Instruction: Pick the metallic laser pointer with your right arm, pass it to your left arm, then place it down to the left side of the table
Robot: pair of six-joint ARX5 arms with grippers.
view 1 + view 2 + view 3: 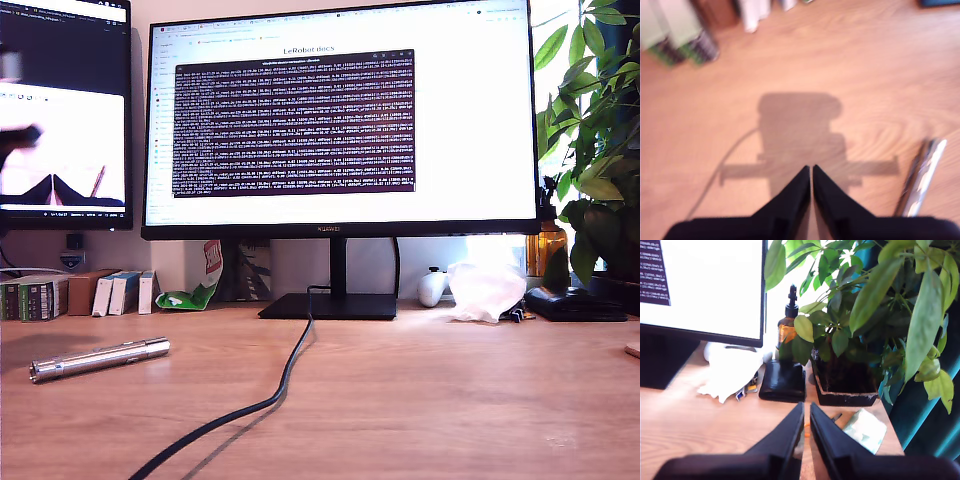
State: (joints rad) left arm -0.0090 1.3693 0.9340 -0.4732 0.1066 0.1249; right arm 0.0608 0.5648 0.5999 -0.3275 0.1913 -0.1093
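The metallic laser pointer (100, 358) lies flat on the table (450, 400) toward the exterior view's left, apart from the black cable (270, 400). My first gripper (811, 170) hangs above bare wood, fingers pressed together and empty, the pointer (921, 176) blurred just beside it. My second gripper (806, 407), likewise closed on nothing, faces a potted plant (865, 315) partly cut off, a wallet (783, 381) and a monitor (700, 285).

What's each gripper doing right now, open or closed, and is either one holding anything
My first gripper: closed, holding nothing; the metallic laser pointer lies on the table beside it.
My second gripper: closed, holding nothing.
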